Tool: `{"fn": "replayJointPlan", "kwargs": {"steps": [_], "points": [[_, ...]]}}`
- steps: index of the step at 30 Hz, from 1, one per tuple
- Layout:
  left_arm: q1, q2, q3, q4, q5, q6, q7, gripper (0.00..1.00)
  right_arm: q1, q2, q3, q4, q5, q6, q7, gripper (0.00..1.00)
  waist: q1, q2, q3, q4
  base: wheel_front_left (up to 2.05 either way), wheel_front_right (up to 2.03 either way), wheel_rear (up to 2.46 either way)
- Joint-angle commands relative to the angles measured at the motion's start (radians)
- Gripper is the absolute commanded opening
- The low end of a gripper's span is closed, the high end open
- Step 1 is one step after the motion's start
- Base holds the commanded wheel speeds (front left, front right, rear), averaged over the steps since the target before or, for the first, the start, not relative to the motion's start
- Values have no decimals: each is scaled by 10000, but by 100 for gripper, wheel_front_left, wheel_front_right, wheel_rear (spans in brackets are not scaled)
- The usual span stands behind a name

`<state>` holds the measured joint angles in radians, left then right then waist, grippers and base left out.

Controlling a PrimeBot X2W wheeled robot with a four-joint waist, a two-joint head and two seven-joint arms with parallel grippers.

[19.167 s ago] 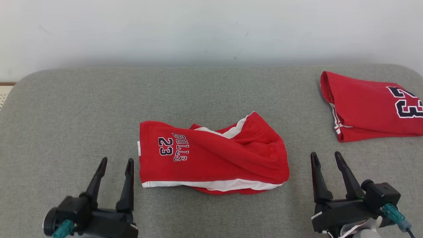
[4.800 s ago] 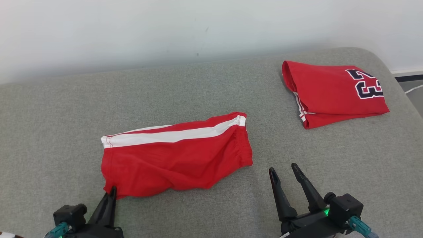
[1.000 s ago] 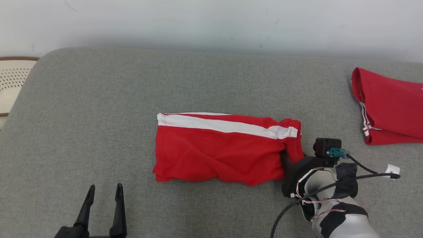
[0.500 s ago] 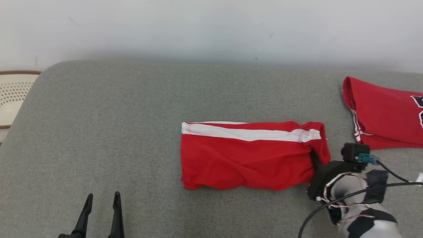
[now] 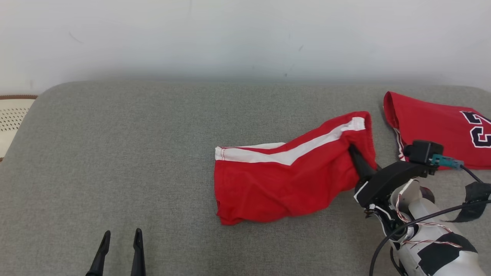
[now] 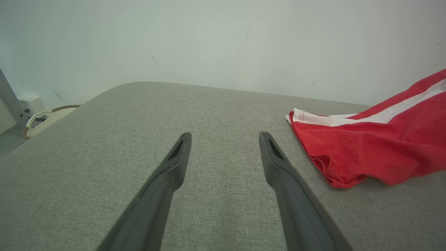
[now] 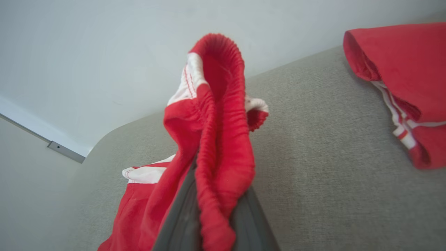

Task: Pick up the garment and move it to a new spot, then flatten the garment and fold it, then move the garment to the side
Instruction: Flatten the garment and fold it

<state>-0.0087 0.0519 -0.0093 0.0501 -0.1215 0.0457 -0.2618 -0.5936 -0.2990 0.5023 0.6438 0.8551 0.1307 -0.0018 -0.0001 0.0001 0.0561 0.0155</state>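
Pinching the red shorts [image 5: 284,180] by the waistband, right gripper [image 5: 356,159] holds it off the cushion [image 5: 153,153] for relocating; left gripper [image 5: 122,232] open, near-left.

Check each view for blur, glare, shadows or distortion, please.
Head view: soft even light, no glare, shorts clear with a faint shadow beneath. Left wrist view: crisp, mild wide-angle stretch along the left gripper. Right wrist view: waistband close to the lens, slightly soft.
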Motion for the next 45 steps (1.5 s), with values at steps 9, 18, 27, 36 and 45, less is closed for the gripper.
{"fn": "replayJointPlan", "kwargs": {"steps": [9, 18, 27, 36, 45], "points": [[-77, -12, -237, 90, -103, -23, -41, 100, 276, 165, 802, -2017, 1537, 3, 884, 0, 1, -1, -14, 391, 0, 0, 0], [-389, -12, -860, 226, -291, 54, -41, 100, -295, 1116, 1279, -480, 1209, 1, 875, 0, 1, -1, 117, 1021, 0, 0, 0], [-539, -10, -1133, 347, -468, 132, -41, 100, -931, 1803, 1543, 1251, 1038, 3, 479, 0, 1, -1, 190, 1520, 0, 0, 0], [-736, -12, -1276, 469, -519, 117, -41, 100, -1307, 2027, 2030, 2304, 912, 3, -227, 100, 1, -1, 247, 1822, 0, 0, 0], [-561, -10, -1055, 438, -459, 115, -41, 100, -1150, 1476, 2485, 1415, 1113, 1, -1419, 100, 1, -1, 172, 1713, 0, 0, 0]]}}
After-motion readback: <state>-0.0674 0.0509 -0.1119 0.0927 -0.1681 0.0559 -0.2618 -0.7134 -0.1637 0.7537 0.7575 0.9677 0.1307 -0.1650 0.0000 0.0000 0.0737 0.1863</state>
